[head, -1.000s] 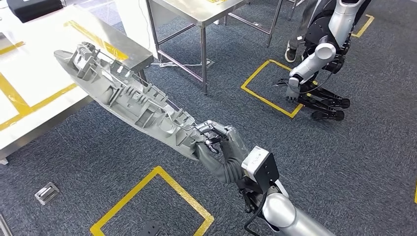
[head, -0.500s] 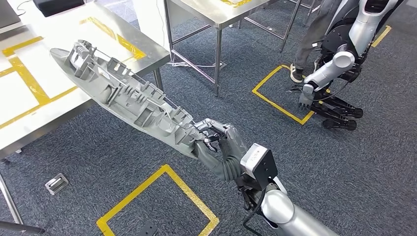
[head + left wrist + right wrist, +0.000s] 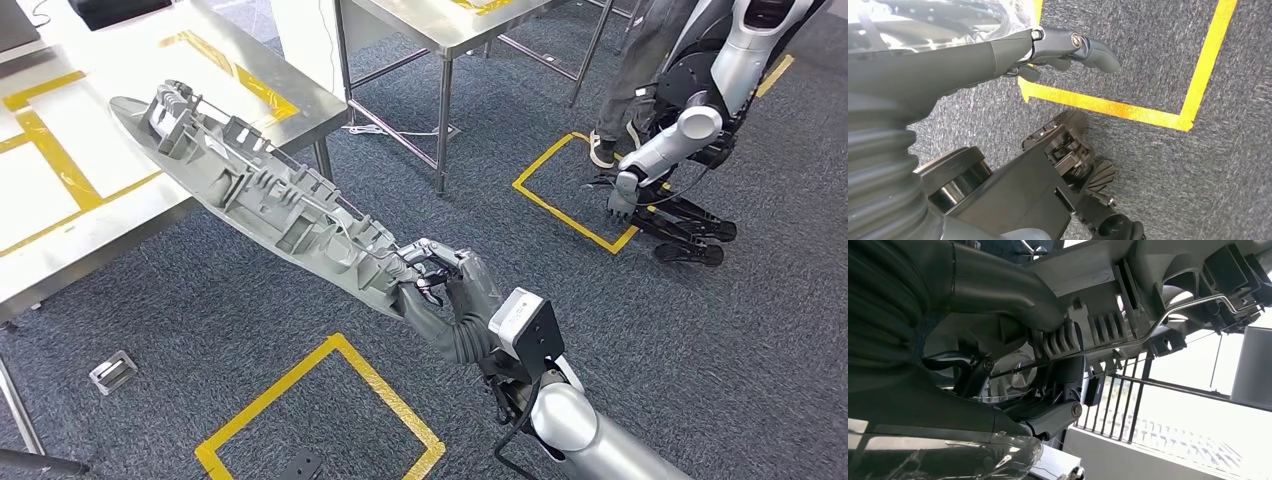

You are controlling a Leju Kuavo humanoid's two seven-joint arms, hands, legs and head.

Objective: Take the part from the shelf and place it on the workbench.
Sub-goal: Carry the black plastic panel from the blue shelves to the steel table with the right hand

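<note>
The part (image 3: 270, 200) is a long grey ribbed casting with a thin wire rod along it. My right hand (image 3: 450, 300) grips its near end, and the right wrist view shows the thumb (image 3: 998, 300) pressed on the part's ribs (image 3: 1148, 285). The part is held tilted in the air, its far tip over the near edge of the steel workbench (image 3: 70, 225), which is marked with yellow tape. My left hand (image 3: 1068, 45) hangs over the carpet and holds nothing, its fingers loosely extended.
A second steel table (image 3: 440, 30) stands behind the workbench. Another robot (image 3: 690, 120) crouches at the upper right beside a person's legs (image 3: 625, 90). Yellow tape squares (image 3: 330, 400) mark the carpet. A small metal piece (image 3: 112, 370) lies on the floor.
The camera swung, shifting the tables and the other robot rightward a second ago. The part stays in my right hand; its far tip has edged slightly further over the workbench.
</note>
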